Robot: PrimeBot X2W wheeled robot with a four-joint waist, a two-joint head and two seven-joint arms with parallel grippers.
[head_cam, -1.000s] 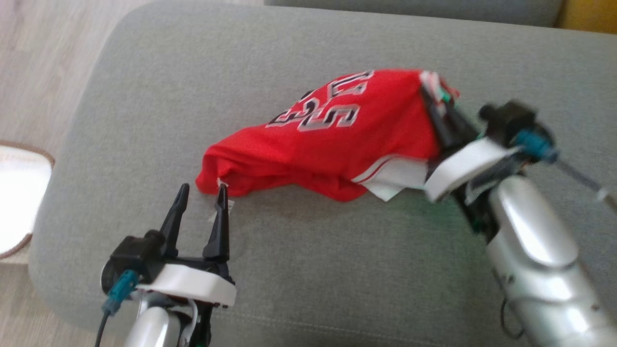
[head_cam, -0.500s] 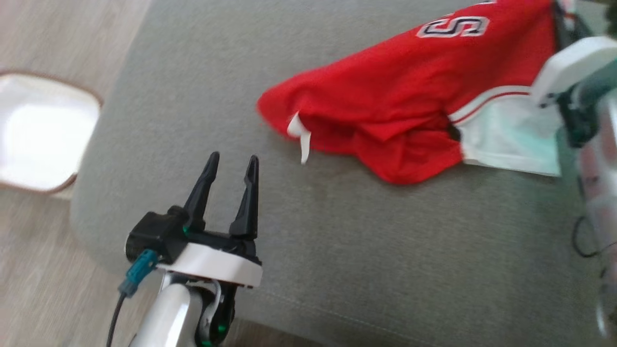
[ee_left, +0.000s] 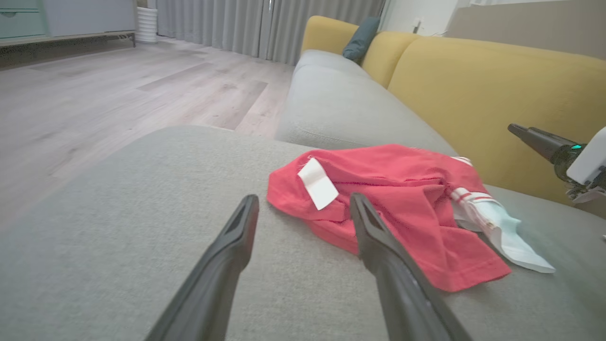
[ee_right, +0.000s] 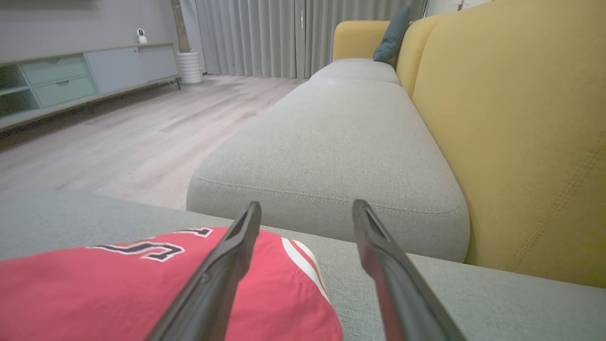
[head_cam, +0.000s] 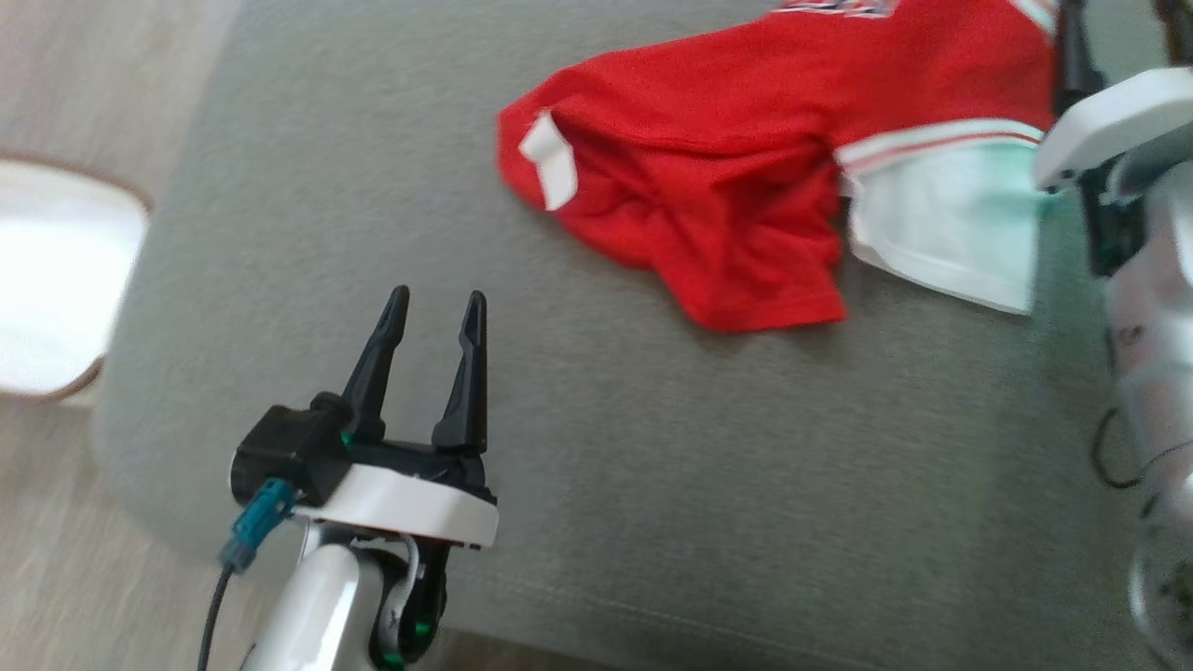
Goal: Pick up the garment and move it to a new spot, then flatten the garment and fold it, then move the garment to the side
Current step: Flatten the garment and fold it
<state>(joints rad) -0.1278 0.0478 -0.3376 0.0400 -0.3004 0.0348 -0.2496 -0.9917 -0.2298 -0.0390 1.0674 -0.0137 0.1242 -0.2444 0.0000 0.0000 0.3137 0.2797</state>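
The garment (head_cam: 727, 177) is a red jersey with white trim and a white label, lying crumpled on the grey sofa cushion (head_cam: 652, 466). In the left wrist view the garment (ee_left: 402, 203) lies just beyond and right of my left gripper (ee_left: 304, 199). My left gripper (head_cam: 435, 303) hovers open over bare cushion, short of the jersey's near-left corner. My right gripper (ee_right: 305, 206) is open and holds nothing, and the garment (ee_right: 142, 284) lies below and left of its fingers. The right arm's white wrist (head_cam: 1109, 116) sits at the jersey's right end.
A yellow backrest (ee_left: 497, 85) runs behind the cushion. A second grey seat (ee_right: 331, 142) continues beyond it, with a teal pillow (ee_left: 362, 38) at the far end. A white, brown-rimmed object (head_cam: 47, 280) sits on the wood floor to the left.
My right gripper has opened and let go of the garment, which now lies slack on the cushion. The head camera has shifted. My left gripper stays open.
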